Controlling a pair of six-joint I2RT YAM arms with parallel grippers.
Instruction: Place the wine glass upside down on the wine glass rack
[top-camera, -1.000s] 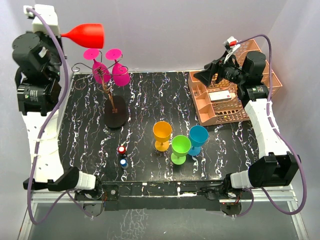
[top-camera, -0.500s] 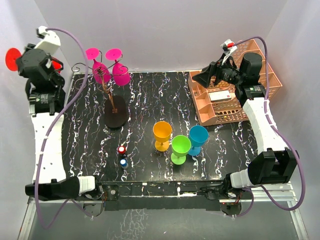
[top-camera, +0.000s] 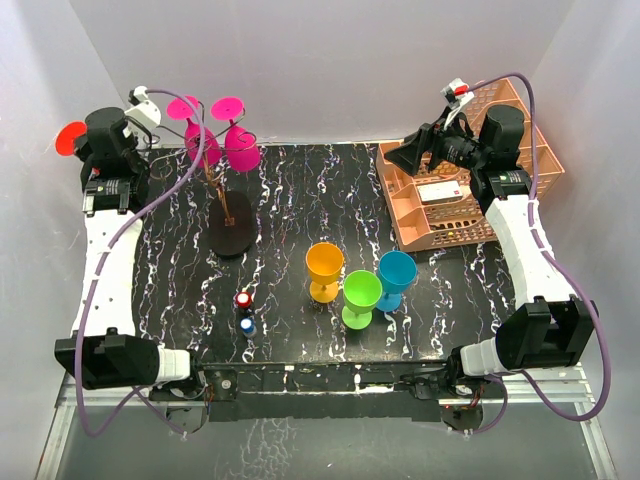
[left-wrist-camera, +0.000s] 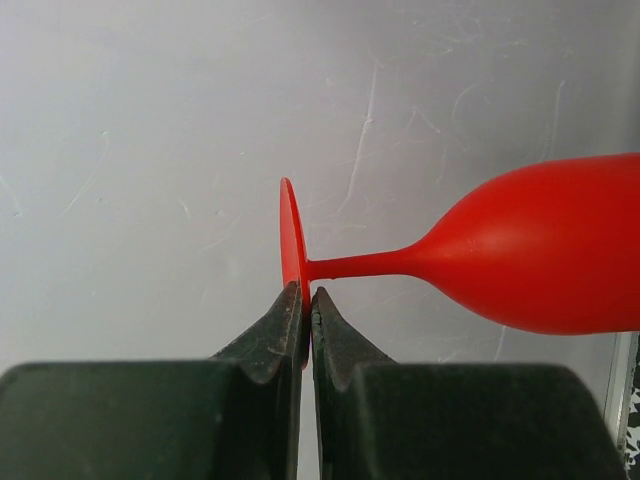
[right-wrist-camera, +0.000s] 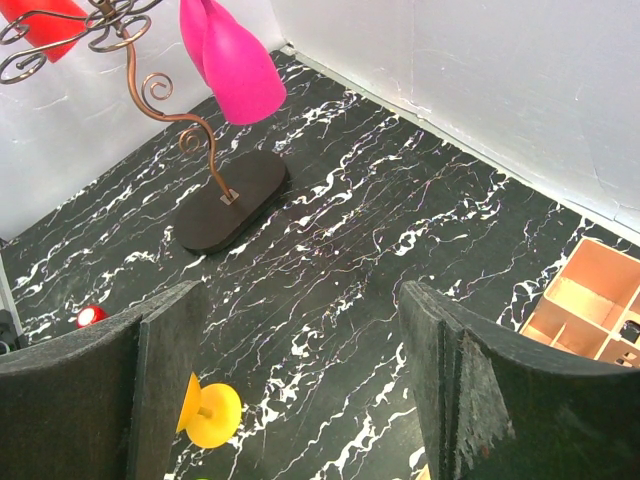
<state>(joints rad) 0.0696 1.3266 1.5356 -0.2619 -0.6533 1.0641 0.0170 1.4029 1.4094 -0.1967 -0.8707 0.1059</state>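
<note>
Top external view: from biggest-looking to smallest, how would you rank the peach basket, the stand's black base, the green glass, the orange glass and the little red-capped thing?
1. Peach basket
2. Black base
3. Green glass and orange glass: too alike to rank
4. Red-capped thing, smallest

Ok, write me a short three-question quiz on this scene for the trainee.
1. True or false: the left tool grips the red glass by its bowl.
2. How many pink glasses hang on the rack? A one, B two, C four.
3. Fill in: the right tool is ___ and holds nothing.

Key: 1 false, it pinches the foot; 2 B; 3 open.
</note>
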